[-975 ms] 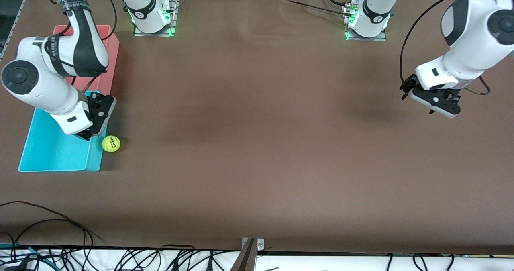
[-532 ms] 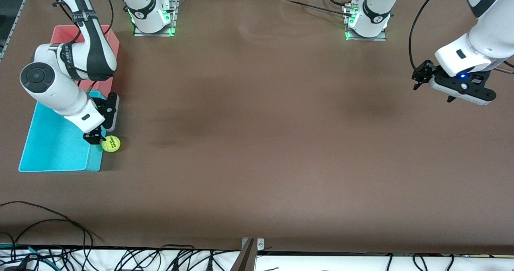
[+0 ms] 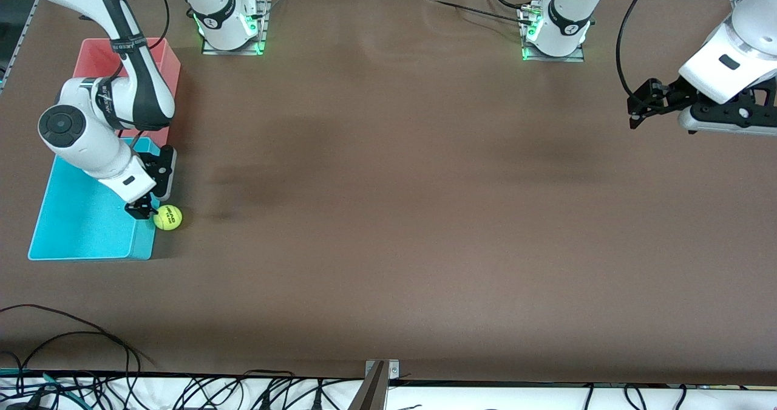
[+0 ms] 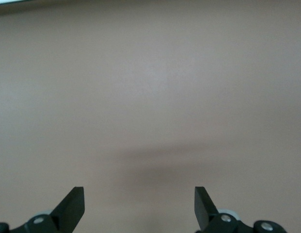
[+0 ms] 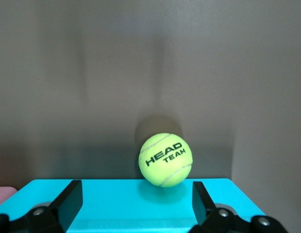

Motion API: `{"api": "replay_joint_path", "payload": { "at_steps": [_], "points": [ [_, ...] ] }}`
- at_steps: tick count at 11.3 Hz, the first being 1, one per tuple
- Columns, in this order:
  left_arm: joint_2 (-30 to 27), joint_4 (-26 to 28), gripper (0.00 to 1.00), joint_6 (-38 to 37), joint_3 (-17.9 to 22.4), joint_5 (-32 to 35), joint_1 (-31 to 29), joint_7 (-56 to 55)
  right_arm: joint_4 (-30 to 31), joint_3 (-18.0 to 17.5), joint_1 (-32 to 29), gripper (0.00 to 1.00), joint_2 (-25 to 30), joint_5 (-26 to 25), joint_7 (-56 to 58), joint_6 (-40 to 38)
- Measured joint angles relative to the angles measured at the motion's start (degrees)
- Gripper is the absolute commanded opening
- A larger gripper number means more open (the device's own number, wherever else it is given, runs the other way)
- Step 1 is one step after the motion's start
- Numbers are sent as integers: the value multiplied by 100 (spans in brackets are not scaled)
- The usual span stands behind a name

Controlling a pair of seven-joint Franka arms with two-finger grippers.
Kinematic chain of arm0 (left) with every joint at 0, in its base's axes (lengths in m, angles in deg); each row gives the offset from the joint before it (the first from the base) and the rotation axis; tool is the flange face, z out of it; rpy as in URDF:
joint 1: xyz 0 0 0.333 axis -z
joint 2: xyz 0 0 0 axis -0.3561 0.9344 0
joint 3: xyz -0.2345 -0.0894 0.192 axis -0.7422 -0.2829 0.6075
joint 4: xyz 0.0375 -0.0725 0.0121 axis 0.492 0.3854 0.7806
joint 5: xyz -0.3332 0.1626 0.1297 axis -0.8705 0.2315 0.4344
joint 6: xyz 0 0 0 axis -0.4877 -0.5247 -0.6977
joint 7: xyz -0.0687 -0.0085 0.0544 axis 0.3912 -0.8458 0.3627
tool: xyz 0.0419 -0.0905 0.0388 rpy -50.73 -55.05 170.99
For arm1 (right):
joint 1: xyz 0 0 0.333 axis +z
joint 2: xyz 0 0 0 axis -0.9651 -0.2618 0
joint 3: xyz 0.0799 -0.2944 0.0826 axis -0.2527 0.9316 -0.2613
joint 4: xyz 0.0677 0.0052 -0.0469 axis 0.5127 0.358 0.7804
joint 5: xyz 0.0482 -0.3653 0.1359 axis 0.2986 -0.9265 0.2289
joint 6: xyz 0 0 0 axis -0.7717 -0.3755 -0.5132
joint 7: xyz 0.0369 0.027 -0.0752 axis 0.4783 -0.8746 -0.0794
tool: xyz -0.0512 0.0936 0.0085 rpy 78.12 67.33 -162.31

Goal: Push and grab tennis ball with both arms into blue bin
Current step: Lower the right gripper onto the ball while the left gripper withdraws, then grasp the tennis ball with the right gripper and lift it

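Front view. Ball (image 3: pixel 167 217): on the table (image 3: pixel 388 215), touching the outer wall of the blue bin (image 3: pixel 79 234) partway along its right side; same spot as a second ago. Right gripper (image 3: pixel 141 208): has dropped but is still above ball height, just beside the ball. Likely meaning: grab about to start, ball not yet in the bin. Pink bin (image 3: pixel 97 64): next to the blue bin, farther from the camera. Left gripper (image 3: pixel 634 107): over bare table at the left arm's end, has swung up and away; that arm is still moving away.

Left wrist view. Left gripper (image 4: pixel 139 206): jaws wide apart, holding nothing; bare table below.

Right wrist view. Right gripper (image 5: pixel 136 204): jaws wide apart, empty, above the bin wall (image 5: pixel 131 187). Ball (image 5: pixel 165 159) against that wall, outside it. Lettering reads "HEAD TEAM", dark print.
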Motion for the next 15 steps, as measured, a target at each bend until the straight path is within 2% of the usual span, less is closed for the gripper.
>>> {"api": "replay_joint_path", "payload": {
  "at_steps": [2,7,11,12,13,15],
  "points": [
    [79,-237,100,-204,-23,-71,-14,-140,2,1,-48,100,-84,0,8,234],
    [174,-281,100,-282,-34,-278,-65,-1191,7,3,-179,100,-640,0,113,1114],
    [172,-415,100,-285,-58,-285,-68,-1429,4,-1,-221,99,-848,0,147,1491],
    [169,-540,100,-307,-59,-305,-69,-1438,4,-1,-223,87,-933,0,147,1636],
    [166,-652,100,-352,-63,-317,-66,-1442,4,-1,-228,83,-1025,0,147,1727],
    [162,-724,100,-420,10,-329,-52,-1466,2,-1,-232,83,-1127,0,146,1810]
  ]
}}
